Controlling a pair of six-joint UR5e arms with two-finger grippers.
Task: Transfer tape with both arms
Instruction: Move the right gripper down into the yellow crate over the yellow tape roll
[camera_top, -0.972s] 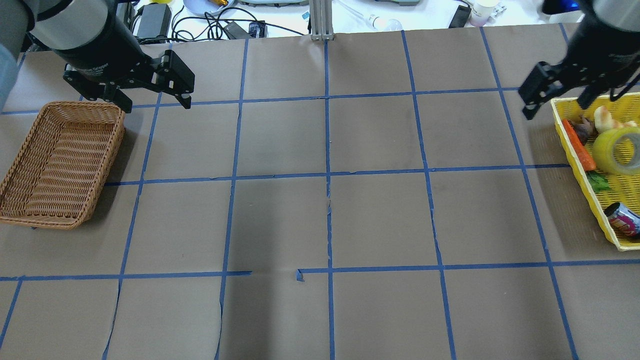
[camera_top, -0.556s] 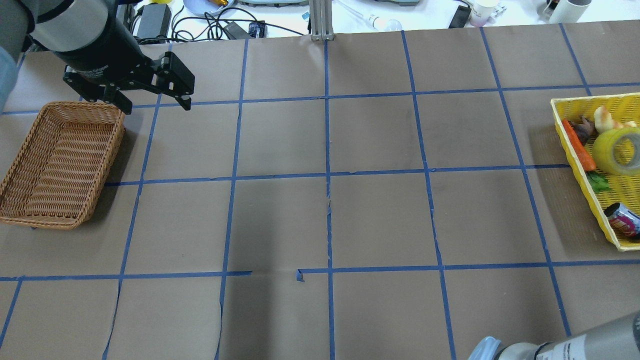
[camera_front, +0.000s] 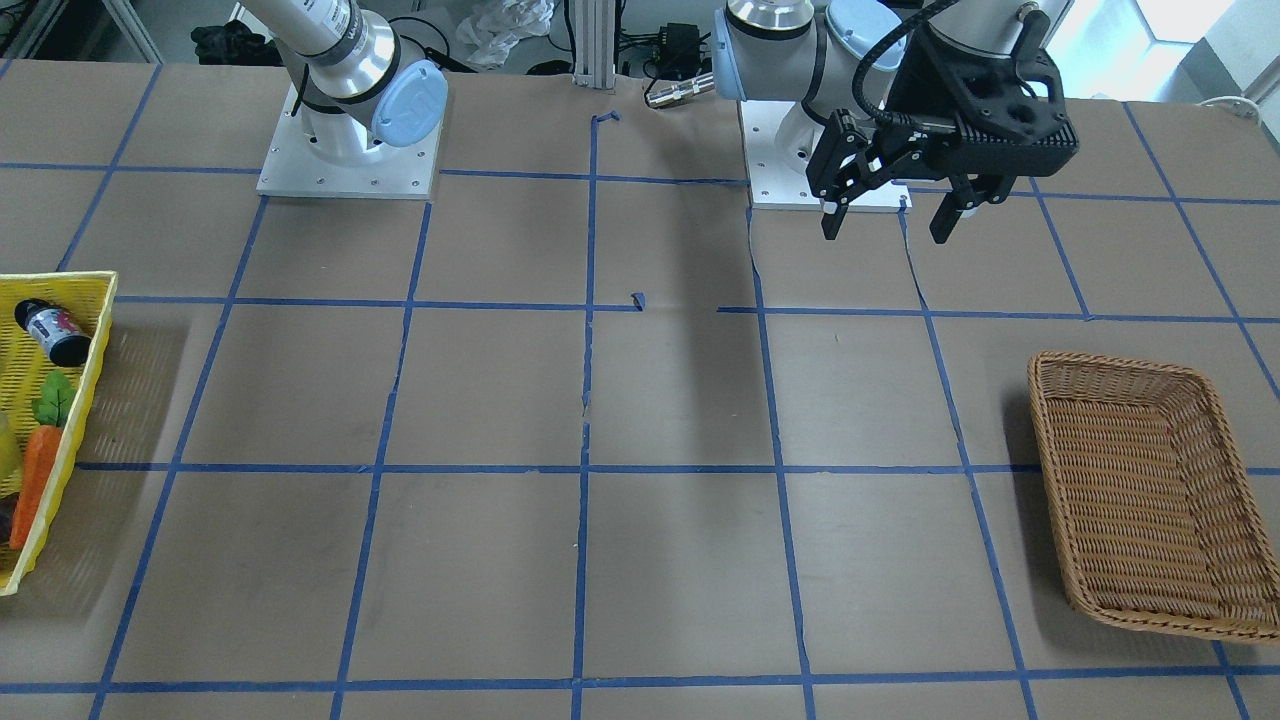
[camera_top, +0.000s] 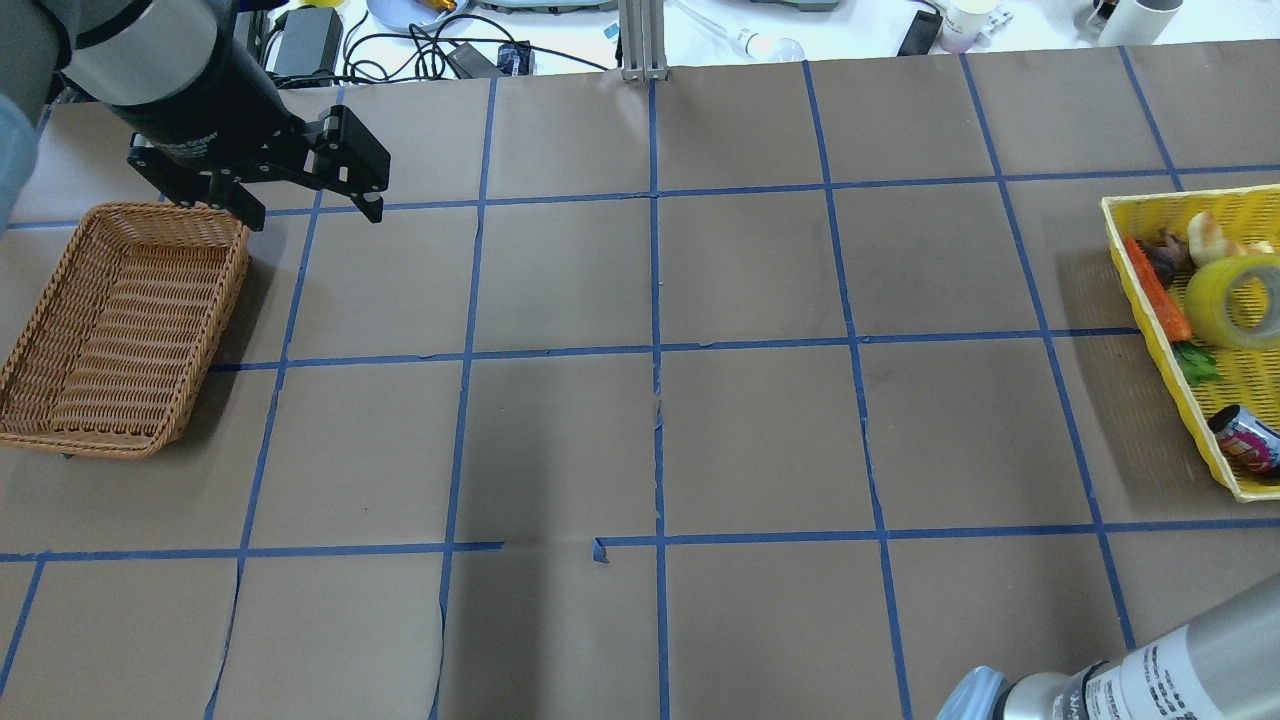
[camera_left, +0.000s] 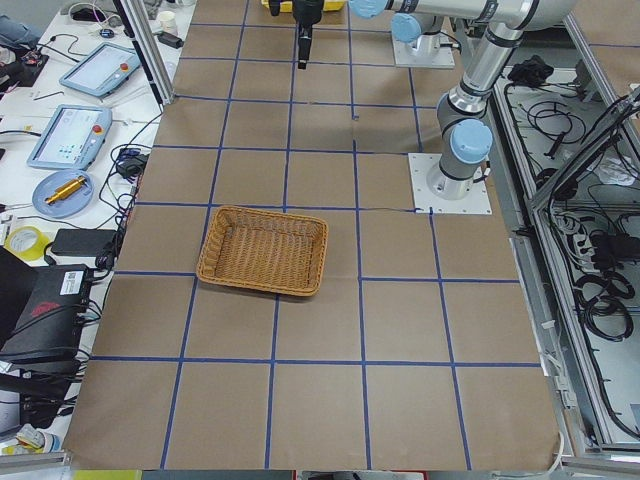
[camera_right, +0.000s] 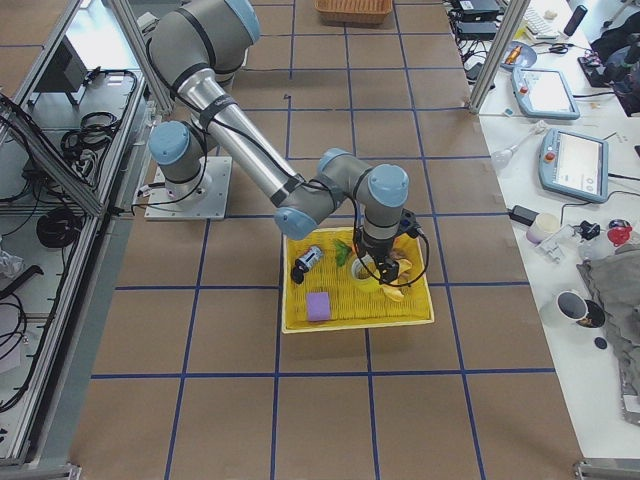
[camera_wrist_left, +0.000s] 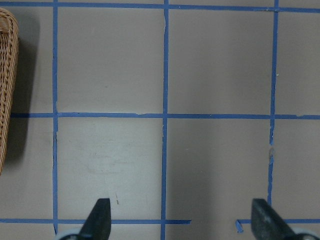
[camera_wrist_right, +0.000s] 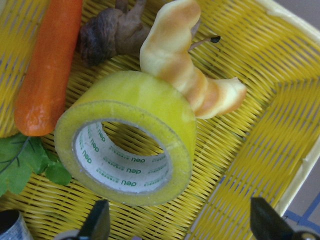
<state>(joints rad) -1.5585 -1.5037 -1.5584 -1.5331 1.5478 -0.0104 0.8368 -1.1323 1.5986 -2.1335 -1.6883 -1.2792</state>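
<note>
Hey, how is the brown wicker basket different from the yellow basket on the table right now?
The wicker basket is brown and woven and holds nothing. The yellow basket is bright mesh and holds the tape, a carrot and other items. The wicker basket sits on the robot's left side, the yellow basket on its right. Both are shallow, rectangular and open-topped.

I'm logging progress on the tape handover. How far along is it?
Done: nothing yet. The tape lies ungripped in the yellow tray. In hand: the right pincer hovers open just above the tape, apparently lined up for a grasp. Left: grasping, lifting, then passing it to the left pincer, which hangs open near the empty basket, probably the destination.
</note>
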